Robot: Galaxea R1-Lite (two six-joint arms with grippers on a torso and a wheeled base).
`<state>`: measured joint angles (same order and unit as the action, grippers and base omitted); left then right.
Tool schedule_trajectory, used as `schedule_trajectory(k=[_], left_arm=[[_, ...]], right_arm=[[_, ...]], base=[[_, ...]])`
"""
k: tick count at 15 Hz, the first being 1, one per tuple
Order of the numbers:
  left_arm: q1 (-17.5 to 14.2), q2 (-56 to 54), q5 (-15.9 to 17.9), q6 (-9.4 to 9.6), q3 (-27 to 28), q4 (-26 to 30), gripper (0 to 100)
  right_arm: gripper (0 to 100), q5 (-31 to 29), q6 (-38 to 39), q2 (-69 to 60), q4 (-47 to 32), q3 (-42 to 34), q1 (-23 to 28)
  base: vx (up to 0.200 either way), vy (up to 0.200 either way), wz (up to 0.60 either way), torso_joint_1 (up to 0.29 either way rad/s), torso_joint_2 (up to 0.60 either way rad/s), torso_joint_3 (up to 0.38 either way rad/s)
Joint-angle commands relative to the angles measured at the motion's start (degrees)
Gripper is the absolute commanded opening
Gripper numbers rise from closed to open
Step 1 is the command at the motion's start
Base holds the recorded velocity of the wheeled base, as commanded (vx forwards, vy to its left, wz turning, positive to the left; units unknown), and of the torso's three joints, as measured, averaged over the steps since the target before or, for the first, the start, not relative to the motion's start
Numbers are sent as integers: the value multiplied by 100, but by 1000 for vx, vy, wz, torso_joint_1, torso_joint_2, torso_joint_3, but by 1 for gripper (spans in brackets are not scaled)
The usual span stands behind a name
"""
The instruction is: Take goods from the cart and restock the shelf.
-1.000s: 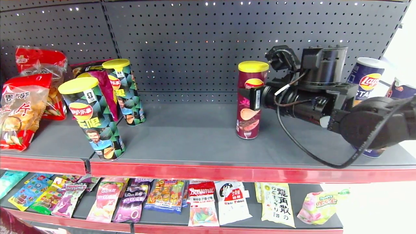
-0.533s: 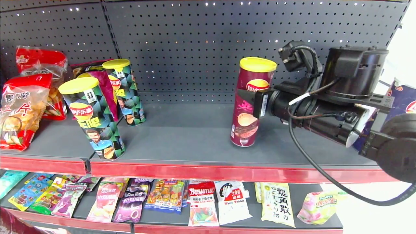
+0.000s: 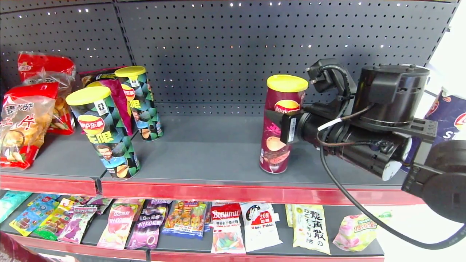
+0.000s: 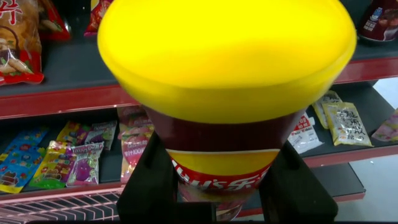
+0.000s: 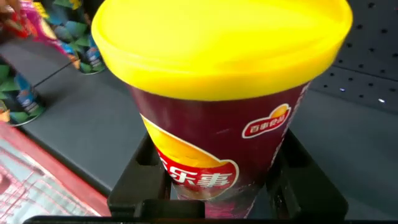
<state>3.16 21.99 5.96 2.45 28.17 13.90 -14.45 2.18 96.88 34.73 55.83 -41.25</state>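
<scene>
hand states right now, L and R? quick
Left hand: closed, holding a yellow-lidded can.
Right hand: closed, holding the maroon can at the upper shelf.

Centre-right of frame, my chip can [image 3: 280, 123] is at the shelf [image 3: 204, 153] front; two cans [image 3: 103, 134] (bags [image 3: 25, 120] farther left) at left.

We face a dark grey pegboard back panel [image 3: 218, 47], and pinpoints of light glint through some of its holes. Below it runs a grey shelf [image 3: 218, 145] with a red front edge [image 3: 255, 193]. At the far right we see bright white light [image 3: 449, 43].
</scene>
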Motion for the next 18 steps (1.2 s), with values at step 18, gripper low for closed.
schedule_trajectory(k=[18], left_arm=[[1,24,10,1,-154,-10,0]], right_arm=[[0,-94,-271,-29,245,-442,-313]], base=[[0,0,0,0,0,0]])
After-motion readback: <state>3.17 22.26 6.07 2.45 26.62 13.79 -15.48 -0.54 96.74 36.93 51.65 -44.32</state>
